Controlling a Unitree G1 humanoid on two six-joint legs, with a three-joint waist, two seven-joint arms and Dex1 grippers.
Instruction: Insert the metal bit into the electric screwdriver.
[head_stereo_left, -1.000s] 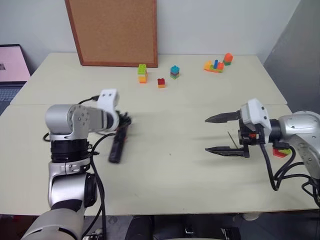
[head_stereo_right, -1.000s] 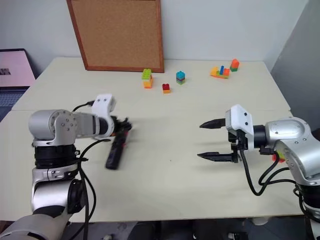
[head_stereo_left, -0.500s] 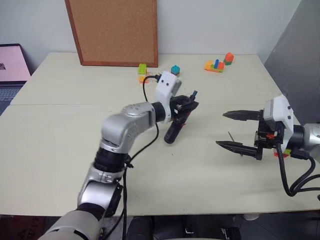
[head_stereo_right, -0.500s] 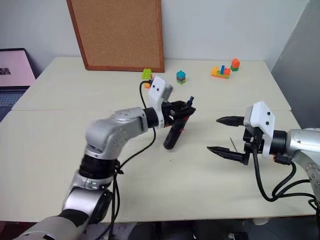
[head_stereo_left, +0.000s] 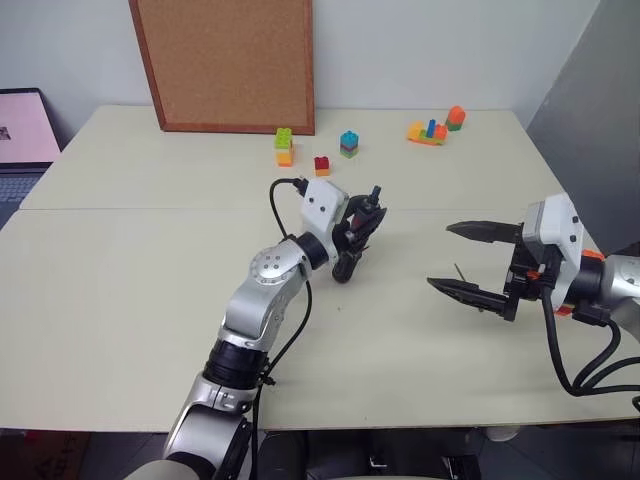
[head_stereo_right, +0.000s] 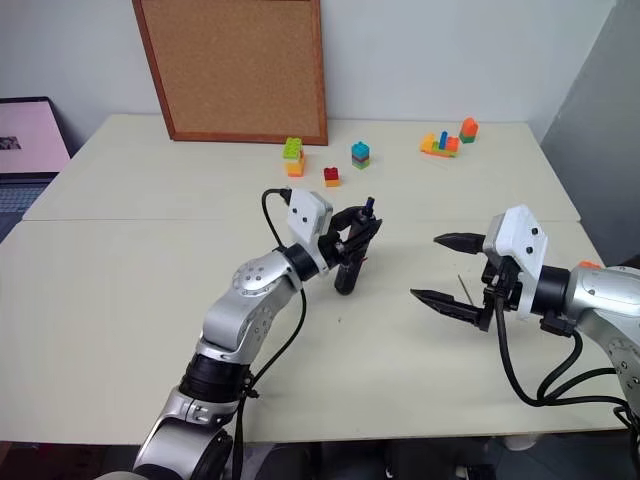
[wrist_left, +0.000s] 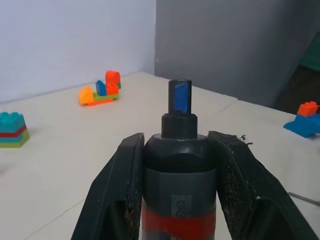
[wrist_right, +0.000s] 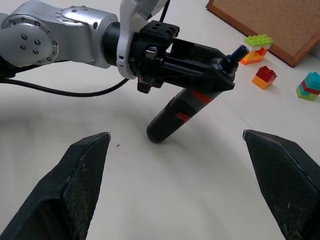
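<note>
My left gripper (head_stereo_left: 362, 218) is shut on the electric screwdriver (head_stereo_left: 350, 256), a black cylinder with a red band, near the table's middle. The tool is tilted, its narrow blue-tipped end (wrist_left: 179, 97) pointing up and toward the right arm, its butt low over the table. The left wrist view shows both fingers pressed against the tool's body (wrist_left: 179, 170). My right gripper (head_stereo_left: 440, 256) hangs open to the right of the tool, jaws wide with nothing between them. The metal bit (head_stereo_left: 460, 272), a thin grey rod, lies on the table just behind the right gripper's lower finger.
Several toy bricks stand at the back: a green-orange one (head_stereo_left: 285, 146), a red one (head_stereo_left: 322, 165), a teal one (head_stereo_left: 349, 143) and a mixed cluster (head_stereo_left: 435, 127). A corkboard (head_stereo_left: 225, 60) leans on the wall. A laptop (head_stereo_left: 20, 135) sits far left.
My left arm has swung the screwdriver from the table's left side to the middle and turned its tip upward. The right gripper stayed open and shifted slightly right.
</note>
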